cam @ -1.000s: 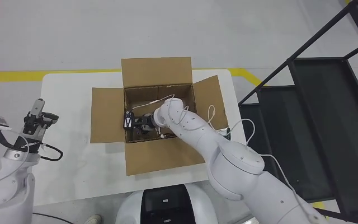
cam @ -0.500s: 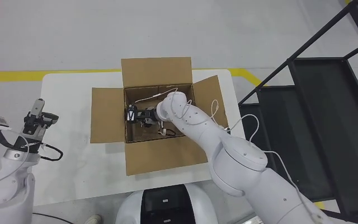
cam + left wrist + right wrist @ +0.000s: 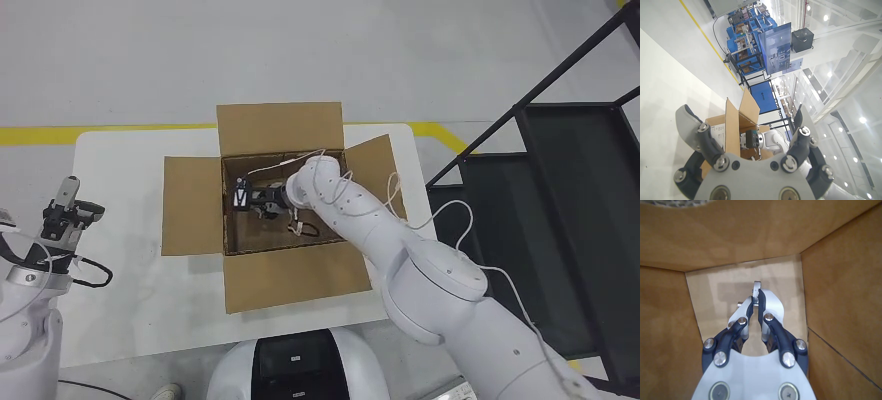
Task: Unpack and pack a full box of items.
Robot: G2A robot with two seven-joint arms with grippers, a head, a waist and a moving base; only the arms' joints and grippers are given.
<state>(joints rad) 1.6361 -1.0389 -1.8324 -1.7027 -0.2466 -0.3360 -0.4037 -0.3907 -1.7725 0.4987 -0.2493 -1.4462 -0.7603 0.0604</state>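
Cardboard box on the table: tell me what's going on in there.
The right arm is down inside the open cardboard box, and the right gripper is shut on a small metal part over the box floor. The left gripper is open and holds nothing, off to the left side of the table, away from the box.

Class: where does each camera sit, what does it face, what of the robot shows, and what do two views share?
Top: above the arms, facing down on table, open box, right arm inside it, left arm beside the table.
Left wrist: on left arm, facing across table at box; open jaws show.
Right wrist: inside box, facing its floor; jaws shut on a metal part.
Shared: top and left wrist both show right arm in box.
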